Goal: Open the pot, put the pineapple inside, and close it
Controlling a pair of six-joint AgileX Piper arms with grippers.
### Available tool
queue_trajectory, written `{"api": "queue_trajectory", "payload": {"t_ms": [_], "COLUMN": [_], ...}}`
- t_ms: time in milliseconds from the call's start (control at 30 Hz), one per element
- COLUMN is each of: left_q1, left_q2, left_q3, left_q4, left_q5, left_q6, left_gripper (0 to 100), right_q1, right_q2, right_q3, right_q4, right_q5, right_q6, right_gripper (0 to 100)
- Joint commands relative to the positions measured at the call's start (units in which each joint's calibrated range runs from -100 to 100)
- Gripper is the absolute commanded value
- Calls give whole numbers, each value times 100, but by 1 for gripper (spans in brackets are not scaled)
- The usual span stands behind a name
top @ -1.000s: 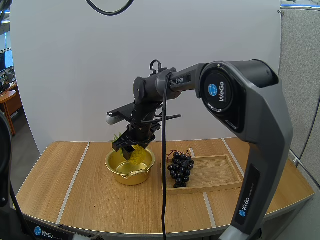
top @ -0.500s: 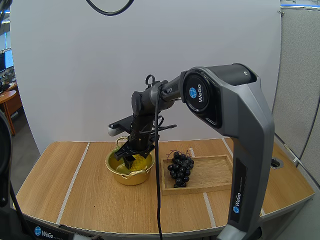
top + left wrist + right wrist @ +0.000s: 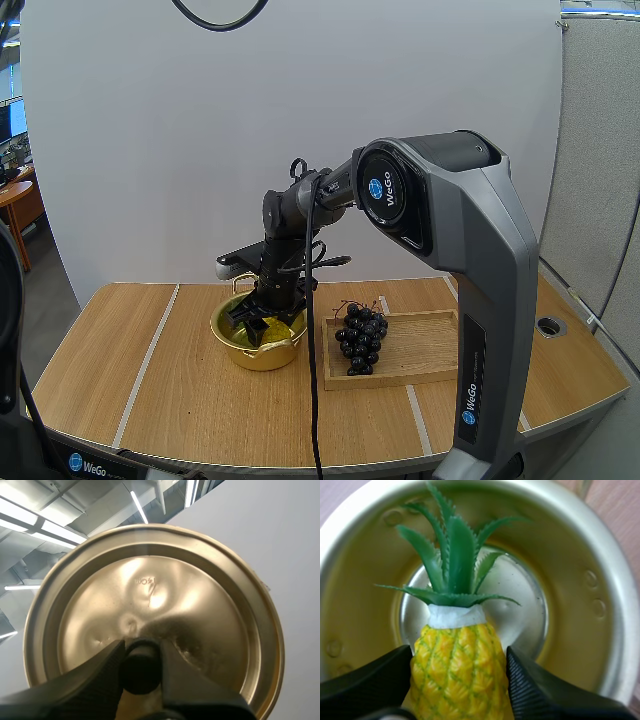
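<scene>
A yellow pineapple [image 3: 460,672] with a green leafy crown is pinched between the fingers of my right gripper [image 3: 459,677], down inside the open gold pot [image 3: 605,630]. From the high view my right gripper [image 3: 258,322] reaches into the pot [image 3: 260,350] on the table left of centre, and most of the pineapple is hidden behind it. My left gripper [image 3: 141,667] is shut on the black knob of the gold lid [image 3: 200,605], whose top faces the camera, held up in the air.
A wooden tray [image 3: 425,348] lies right of the pot with a bunch of dark grapes [image 3: 360,338] at its left end. Bare wooden table spreads to the left of the pot and in front of it.
My right gripper has come down with the pineapple, from just above the pot's rim to inside the pot. The right arm has swung lower and slightly left.
</scene>
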Motion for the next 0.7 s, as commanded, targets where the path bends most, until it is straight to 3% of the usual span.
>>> {"api": "queue_trajectory", "payload": {"t_ms": [0,67,100,367,667], "left_q1": [-11,-11,-11,-11,-11], "left_q2": [-29,-29,-29,-29,-29], "left_q3": [-48,-48,-48,-48,-48], "left_q4": [26,26,26,26,26], "left_q5": [-179,-179,-179,-179,-179], "left_q6": [-59,-59,-59,-59,-59], "left_gripper": [0,0,0,0,0], "right_q1": [-24,-24,-24,-24,-24], "right_q2": [-36,-36,-36,-98,-963], "right_q3": [-35,-35,-35,-35,-35], "right_q4": [111,48,23,-101,-155], "right_q5": [79,79,79,64,295], "right_q6": [-100,-65,-29,1,108], "right_gripper": [55,95,100,100,100]}}
